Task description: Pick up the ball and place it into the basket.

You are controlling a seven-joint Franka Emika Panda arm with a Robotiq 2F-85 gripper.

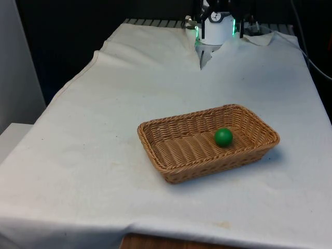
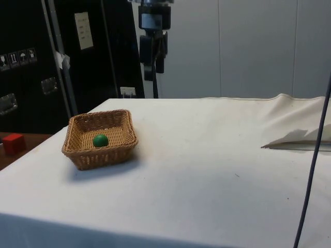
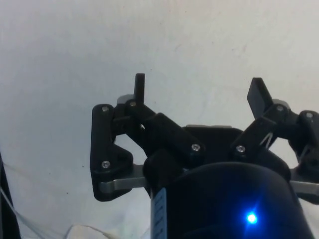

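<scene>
A green ball (image 1: 223, 137) lies inside the oblong wicker basket (image 1: 155, 125), towards the end at the front view's right. The side view has the ball (image 2: 101, 140) resting on the basket's floor, inside the rim (image 2: 98, 114). My gripper (image 2: 154, 75) hangs high above the table, behind the basket and well clear of it. In the wrist view the gripper (image 3: 198, 84) is open, its two black fingers (image 3: 139, 87) spread wide with bare white cloth below and nothing between them.
A raised fold of cloth (image 1: 205, 54) lies near the robot's base, also seen as a fold (image 2: 295, 139) in the side view. A dark cable (image 2: 313, 165) runs down past the table. A red block (image 2: 13, 143) sits off the table beside it.
</scene>
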